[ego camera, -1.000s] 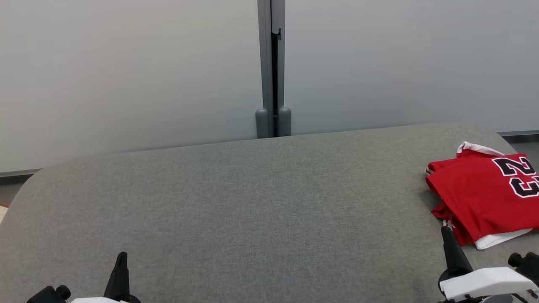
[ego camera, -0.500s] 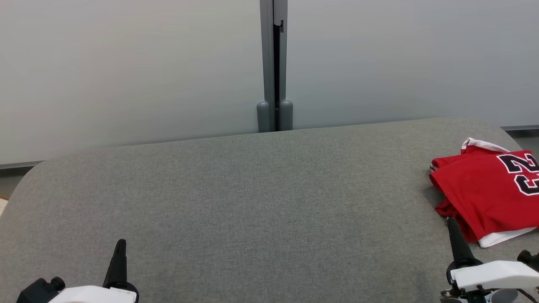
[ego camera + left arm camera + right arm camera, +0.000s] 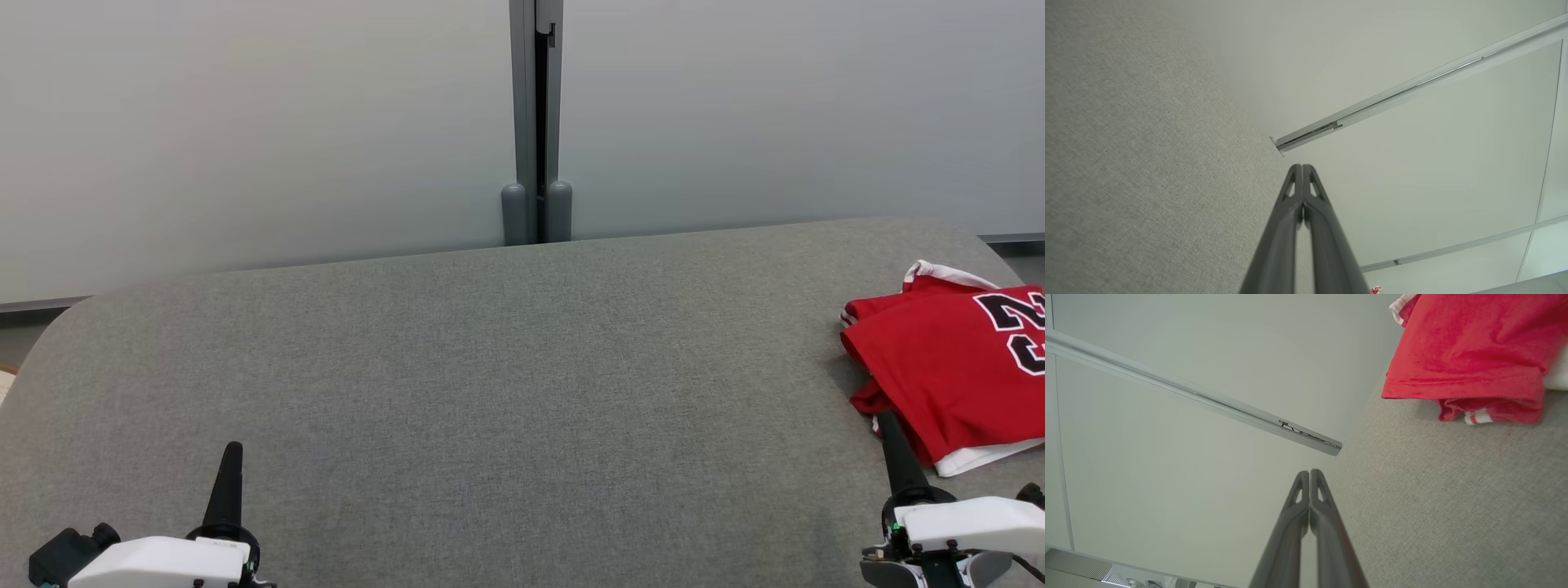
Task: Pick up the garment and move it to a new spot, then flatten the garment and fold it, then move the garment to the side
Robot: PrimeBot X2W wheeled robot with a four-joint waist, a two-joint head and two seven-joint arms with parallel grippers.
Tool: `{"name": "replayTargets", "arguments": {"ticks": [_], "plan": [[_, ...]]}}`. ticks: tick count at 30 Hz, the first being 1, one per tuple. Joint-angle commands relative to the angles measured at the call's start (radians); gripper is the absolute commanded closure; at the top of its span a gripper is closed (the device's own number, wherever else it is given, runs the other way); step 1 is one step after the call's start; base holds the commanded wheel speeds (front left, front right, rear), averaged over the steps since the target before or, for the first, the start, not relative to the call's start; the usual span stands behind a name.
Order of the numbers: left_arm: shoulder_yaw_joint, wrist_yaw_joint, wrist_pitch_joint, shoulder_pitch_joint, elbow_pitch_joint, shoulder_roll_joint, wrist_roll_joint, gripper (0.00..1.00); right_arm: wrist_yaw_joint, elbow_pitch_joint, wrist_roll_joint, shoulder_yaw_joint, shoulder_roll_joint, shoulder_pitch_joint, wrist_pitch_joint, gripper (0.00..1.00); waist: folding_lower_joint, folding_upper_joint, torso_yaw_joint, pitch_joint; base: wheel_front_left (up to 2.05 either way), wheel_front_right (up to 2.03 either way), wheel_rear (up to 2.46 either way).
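Jaws on both arms are pressed fully shut, finger against finger, and hold nothing. The left jaws sit low over the near left part of the bench (image 3: 457,384). Their dark fingers (image 3: 224,490) point toward the far edge, and the white wrist housing (image 3: 159,563) shows behind them. From the left wrist, the two fingers (image 3: 1282,237) meet at the tips with bare grey fabric to one side.

The right jaws hang over the near right part of the bench, also pointing toward the far edge, with a white wrist housing (image 3: 963,523) of their own. In the head view the right fingers (image 3: 898,457) end at the near left corner of the red jersey (image 3: 939,376). In the right wrist view a strip of bare fabric lies between those fingers (image 3: 1290,535) and the jersey (image 3: 1461,347), so they are near it but apart.

The jersey lies folded at the right edge of the bench, toward the far right corner. It is red with white trim and carries black, white-outlined numerals that run out of the head view.

The bench is covered in plain grey woven fabric and has rounded far corners. Behind its far edge stand pale frosted wall panels (image 3: 245,122), joined by a grey upright post (image 3: 536,122) with two rounded feet.
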Motion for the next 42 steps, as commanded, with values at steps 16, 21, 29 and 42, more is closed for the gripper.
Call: {"name": "replayTargets", "arguments": {"ticks": [16,21,29,42], "plan": [[0.034,-0.027,0.042,-0.061,-0.004,-0.010,-0.132,1.00,0.000,-0.032,0.136,-0.043,0.012,-0.033,0.036,1.00,0.0000,0.0000,0.007,0.025,0.00,0.00,0.00],[0.043,-0.034,0.056,-0.076,-0.003,-0.014,-0.173,1.00,0.000,-0.039,0.179,-0.055,0.017,-0.036,0.047,1.00,0.0000,0.0000,0.010,0.035,0.00,0.00,0.00],[0.054,-0.044,0.071,-0.092,-0.001,-0.019,-0.228,1.00,0.000,-0.048,0.231,-0.072,0.024,-0.040,0.060,1.00,0.0000,0.0000,0.013,0.047,0.00,0.00,0.00],[0.071,-0.059,0.096,-0.113,0.001,-0.028,-0.304,1.00,0.000,-0.059,0.312,-0.096,0.033,-0.045,0.079,1.00,0.0000,0.0000,0.019,0.068,0.00,0.00,0.00]]}}
